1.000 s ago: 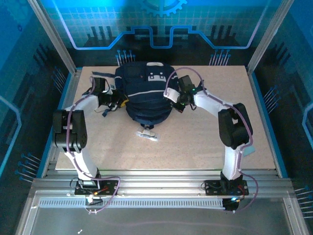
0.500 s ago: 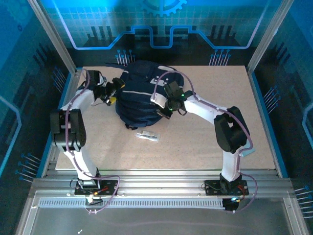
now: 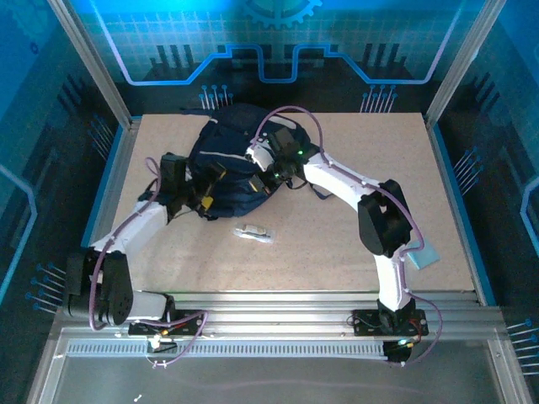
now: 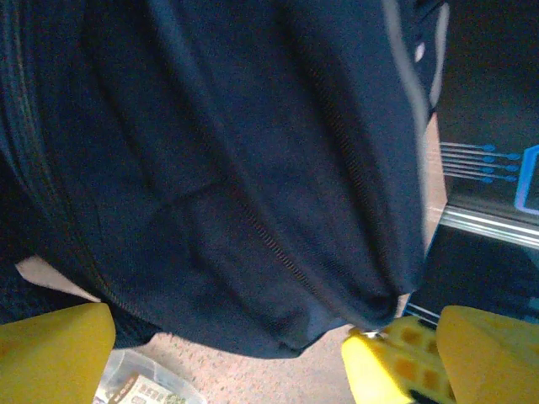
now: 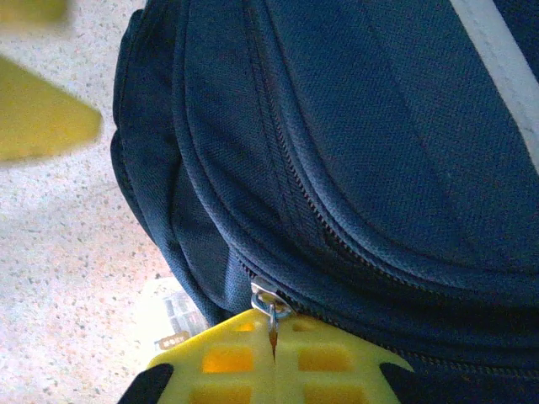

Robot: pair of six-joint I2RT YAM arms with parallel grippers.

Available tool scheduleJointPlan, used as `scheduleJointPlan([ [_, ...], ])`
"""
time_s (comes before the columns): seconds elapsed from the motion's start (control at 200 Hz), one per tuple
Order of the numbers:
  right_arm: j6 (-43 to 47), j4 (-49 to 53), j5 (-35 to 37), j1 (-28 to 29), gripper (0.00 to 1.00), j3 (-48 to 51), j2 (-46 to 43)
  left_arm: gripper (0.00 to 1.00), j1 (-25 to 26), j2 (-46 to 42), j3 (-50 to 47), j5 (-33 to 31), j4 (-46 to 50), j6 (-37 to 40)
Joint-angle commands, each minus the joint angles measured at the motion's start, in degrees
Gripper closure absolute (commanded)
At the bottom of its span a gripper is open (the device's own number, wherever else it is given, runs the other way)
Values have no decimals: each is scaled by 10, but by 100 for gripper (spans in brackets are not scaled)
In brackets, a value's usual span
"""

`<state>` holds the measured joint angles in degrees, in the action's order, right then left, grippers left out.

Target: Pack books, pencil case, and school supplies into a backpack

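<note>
On your speckled tan table (image 3: 379,168) in the blue room lies a soft navy cloth backpack (image 3: 227,151), far middle. Your right gripper (image 5: 274,337) pinches its metal zip ring (image 5: 268,301) — your left gripper (image 4: 223,353) gapes empty beside it.

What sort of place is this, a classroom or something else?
Likely a robot test booth or lab cell, not a classroom: a left arm and right arm bolted to a metal rail, a table fenced by aluminium posts, glowing blue circuit-pattern walls behind the backpack.
</note>
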<state>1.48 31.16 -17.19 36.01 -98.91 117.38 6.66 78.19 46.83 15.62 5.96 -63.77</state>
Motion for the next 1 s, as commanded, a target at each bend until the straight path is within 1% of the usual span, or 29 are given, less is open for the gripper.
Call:
scheduleJointPlan([
  [0.0, -49, -16, -36, 20, 100, -29, -15, 1, 26, 25, -13, -27, -91, -93],
  [0.125, -42, -6, -39, 37, 100, -11, -35, 1, 40, 80, 11, -32, -134, -118],
  [0.245, -38, -3, -48, 53, 100, 22, -61, 2, 42, 123, 27, -44, -168, -126],
  [0.33, -33, 0, -48, 59, 100, 50, -78, 8, 41, 143, 28, -60, -192, -120],
  [0.36, -30, 2, -46, 60, 100, 60, -83, 13, 41, 149, 28, -64, -199, -118],
  [0.385, -28, 2, -46, 60, 100, 70, -86, 19, 40, 153, 26, -66, -211, -115],
  [0.475, -14, 10, -24, 60, 100, 97, -97, 50, 40, 164, 21, -67, -240, -110],
  [0.595, 19, 30, 18, 54, 100, 121, -100, 81, 40, 172, 17, -60, -256, -109],
  [0.635, 32, 38, 30, 50, 100, 127, -98, 90, 40, 173, 16, -57, -260, -108],
  [0.645, 34, 39, 33, 48, 100, 128, -98, 95, 40, 173, 15, -56, -262, -108],
  [0.665, 40, 42, 39, 46, 100, 130, -96, 100, 40, 174, 16, -55, -261, -108],
  [0.845, 100, 87, 90, 10, 100, 141, -84, 100, 39, 173, 13, -42, -269, -101],
  [0.996, 119, 110, 141, -34, 100, 137, -74, 100, 41, 161, 14, -33, -255, -84],
])
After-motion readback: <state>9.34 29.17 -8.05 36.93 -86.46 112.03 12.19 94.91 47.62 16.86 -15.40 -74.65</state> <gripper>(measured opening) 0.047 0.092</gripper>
